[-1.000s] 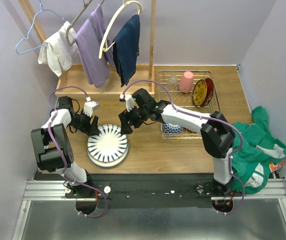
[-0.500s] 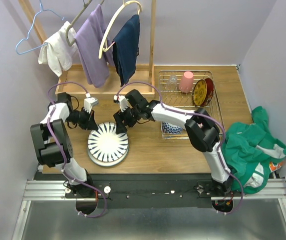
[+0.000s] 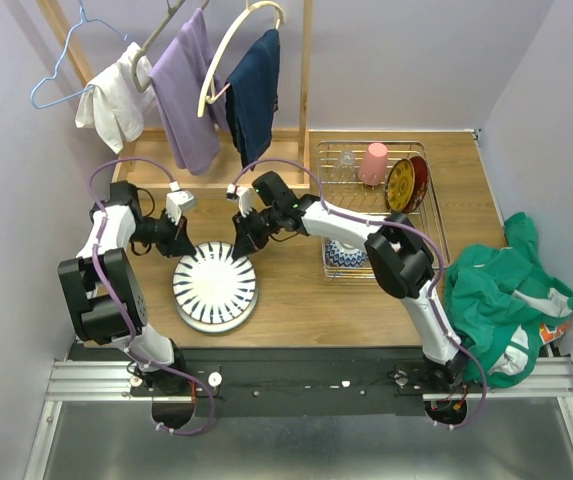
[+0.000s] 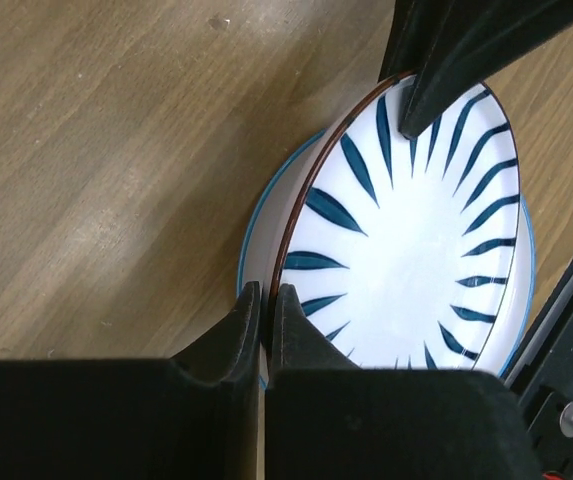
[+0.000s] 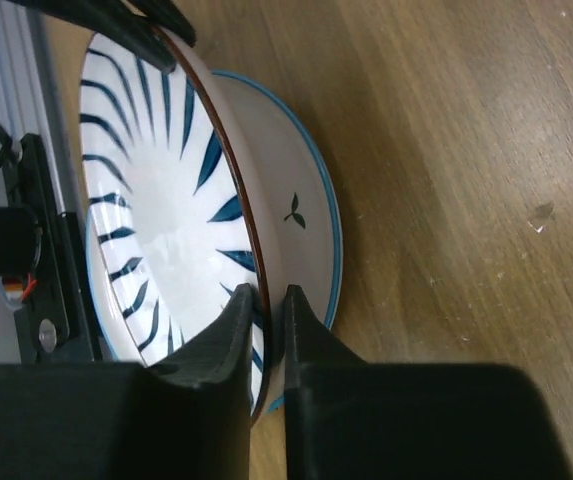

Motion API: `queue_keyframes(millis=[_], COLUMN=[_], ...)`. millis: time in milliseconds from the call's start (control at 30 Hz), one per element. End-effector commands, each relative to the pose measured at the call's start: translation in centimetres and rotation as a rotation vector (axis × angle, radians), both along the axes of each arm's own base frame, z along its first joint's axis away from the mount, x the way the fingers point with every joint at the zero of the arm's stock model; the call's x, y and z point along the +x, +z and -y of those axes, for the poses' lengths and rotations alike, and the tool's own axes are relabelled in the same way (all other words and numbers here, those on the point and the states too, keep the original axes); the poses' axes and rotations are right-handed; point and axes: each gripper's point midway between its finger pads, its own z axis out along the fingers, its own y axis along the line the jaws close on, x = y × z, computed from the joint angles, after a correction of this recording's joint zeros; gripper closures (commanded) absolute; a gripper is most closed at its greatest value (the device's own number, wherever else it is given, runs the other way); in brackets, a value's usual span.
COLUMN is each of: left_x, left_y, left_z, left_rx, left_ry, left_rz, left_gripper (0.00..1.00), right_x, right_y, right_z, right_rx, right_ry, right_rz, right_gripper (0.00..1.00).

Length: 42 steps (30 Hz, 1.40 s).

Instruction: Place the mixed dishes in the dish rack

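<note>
On the wooden table (image 3: 296,295) between lilac walls (image 3: 396,60), left fingers (image 4: 231,340) and right fingers (image 5: 231,330) pinch the striped plate (image 3: 214,283).

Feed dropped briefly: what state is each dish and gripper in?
white plate with dark blue radial stripes: atop blue-rimmed white dish
left gripper: shut on its rim
right gripper: shut on its rim
pink cup: standing in silver wire dish rack
red floral plate: on edge in rack
blue-white patterned bowl: in rack

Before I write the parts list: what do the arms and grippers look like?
The left arm and right arm have white links, black joints and a looping purple cable each. The left gripper and right gripper have two flat black fingers.
</note>
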Motion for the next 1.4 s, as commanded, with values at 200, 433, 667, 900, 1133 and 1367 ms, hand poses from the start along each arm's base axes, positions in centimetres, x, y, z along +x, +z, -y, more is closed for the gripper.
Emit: queue_keyframes(millis=[200, 433, 667, 900, 1133, 1367], left_x=[2.6, 3.5, 1.0, -2.2, -2.7, -1.9], left_y=[3.9, 13.7, 19.3, 16.9, 16.3, 16.6], left_z=[-0.9, -0.4, 0.5, 1.9, 3.7, 4.0], left_rx=[0.058, 0.02, 0.025, 0.126, 0.056, 0.018], left_ry=[0.078, 0.178, 0.207, 0.129, 0.162, 0.168], left_rz=[0.214, 0.413, 0.52, 0.468, 0.462, 0.434], left_gripper=[0.54, 0.28, 0.25, 0.25, 0.24, 0.24], right_x=[-0.9, -0.5, 1.6, 2.7, 4.4, 7.5], right_y=[2.7, 8.2, 15.9, 24.3, 28.4, 30.5], right_z=[-0.4, 2.7, 8.6, 18.6, 30.2, 36.7], right_rx=[0.027, -0.007, -0.053, -0.092, -0.199, -0.34], right_ry=[0.024, -0.068, -0.367, -0.725, -1.19, -1.52], right_rz=[0.034, 0.175, 0.347, 0.547, 0.698, 0.849], right_gripper=[1.0, 0.99, 1.0, 0.99, 0.99, 0.99])
